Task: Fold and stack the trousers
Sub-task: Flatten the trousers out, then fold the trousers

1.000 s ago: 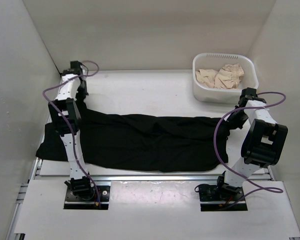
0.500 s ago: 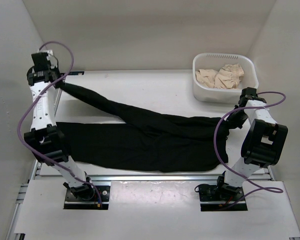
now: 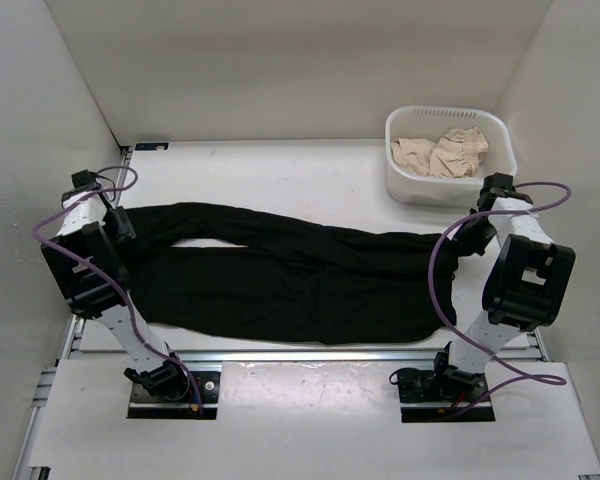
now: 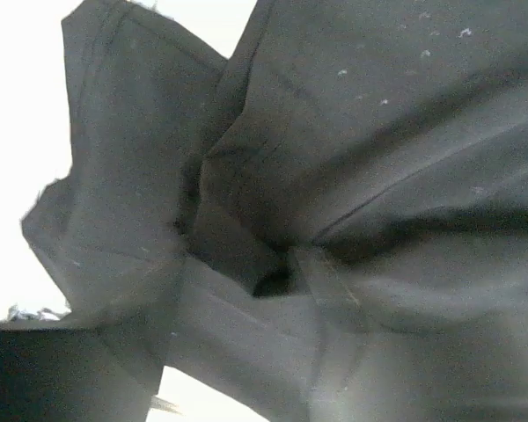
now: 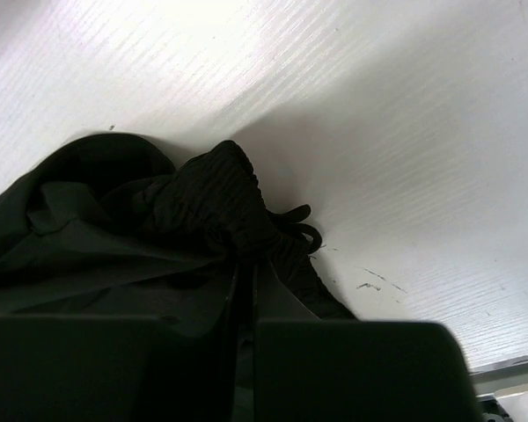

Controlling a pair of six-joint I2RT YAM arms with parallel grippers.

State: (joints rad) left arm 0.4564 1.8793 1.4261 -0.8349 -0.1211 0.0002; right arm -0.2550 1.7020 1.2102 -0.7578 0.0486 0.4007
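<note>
The black trousers [image 3: 300, 275] lie spread across the table, legs to the left and waist to the right. My left gripper [image 3: 115, 222] sits low at the end of the far leg by the left wall. In the left wrist view black cloth [image 4: 378, 132] fills the frame. There the left gripper [image 4: 275, 283] shows dark fingers standing apart, with cloth lying loose against them. My right gripper [image 3: 467, 238] is at the waist end. In the right wrist view it [image 5: 245, 281] is shut on the bunched waistband [image 5: 202, 202], and a drawstring [image 5: 304, 230] trails onto the table.
A white basket [image 3: 410, 180] holding beige cloth [image 3: 440, 152] stands at the back right, just behind the right arm. White walls close in on the left, right and back. A metal rail [image 3: 310, 355] runs along the table's front edge.
The left arm swung the far leg up and out to the back left, then brought it down, so it lies stretched out leftwards. Its jaws have parted. The right arm has not moved.
</note>
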